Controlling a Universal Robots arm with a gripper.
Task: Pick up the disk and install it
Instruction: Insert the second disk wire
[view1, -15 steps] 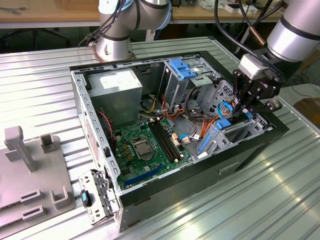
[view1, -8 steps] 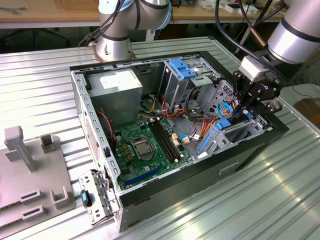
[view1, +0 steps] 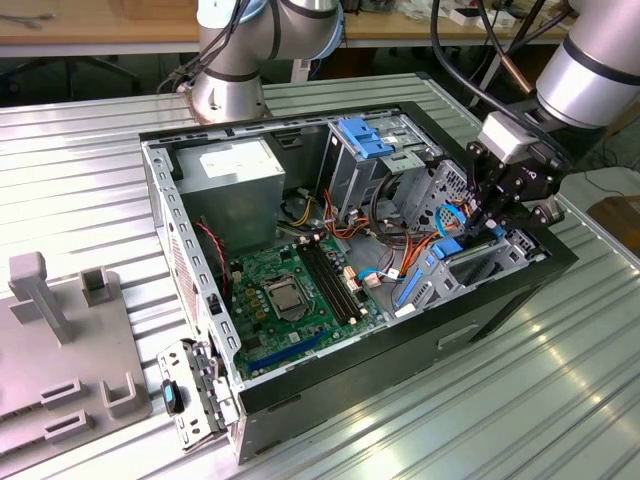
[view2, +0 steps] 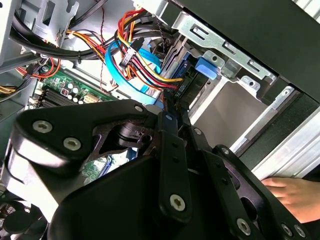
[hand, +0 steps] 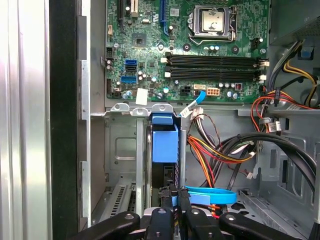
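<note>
gripper (hand: 176, 196) pinching disk (hand: 165, 142), inside drive bay (hand: 125, 150)

Matt black metal claw (hand: 174, 200); disk (hand: 165, 145) w/ smooth blue rails, prob. plastic; ribbed shiny metal table (view1: 500, 400).

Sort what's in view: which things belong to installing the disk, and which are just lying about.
Job: disk; gripper shut on its edge; drive cage in the computer case.
Lying about: motherboard; power supply; blue data cable; grey fixture on the table; a person's hand.
</note>
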